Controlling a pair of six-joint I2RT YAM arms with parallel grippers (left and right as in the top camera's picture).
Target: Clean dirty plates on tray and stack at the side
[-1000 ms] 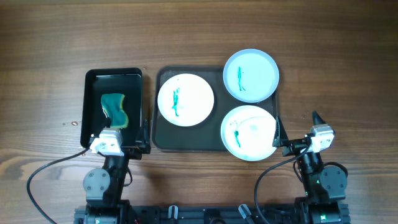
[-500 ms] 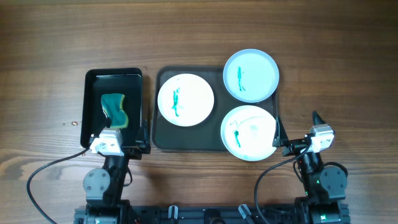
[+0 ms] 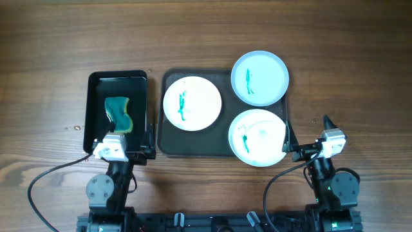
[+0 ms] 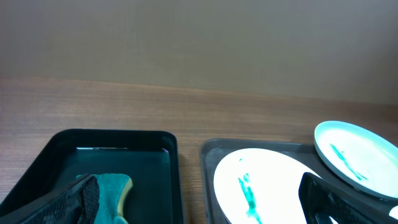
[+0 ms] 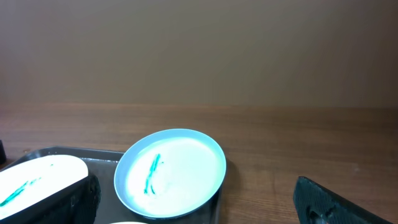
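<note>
Parked, the left end effector point(image 3: 123, 143) and right end effector point(image 3: 306, 134) gape wide, empty; streaked plates point(image 3: 192, 103) fill the tray point(image 3: 170, 144), with the sponge point(image 3: 118, 113) nearby for wiping.

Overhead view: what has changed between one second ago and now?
Nothing visibly changed. The left white plate, the near white plate, the pale blue plate, the tray, the sponge, and the open left tool and right tool are all where they were.

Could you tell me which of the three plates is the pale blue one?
The plate at the far right corner of the tray, overhanging its rim; the other two are white.
</note>
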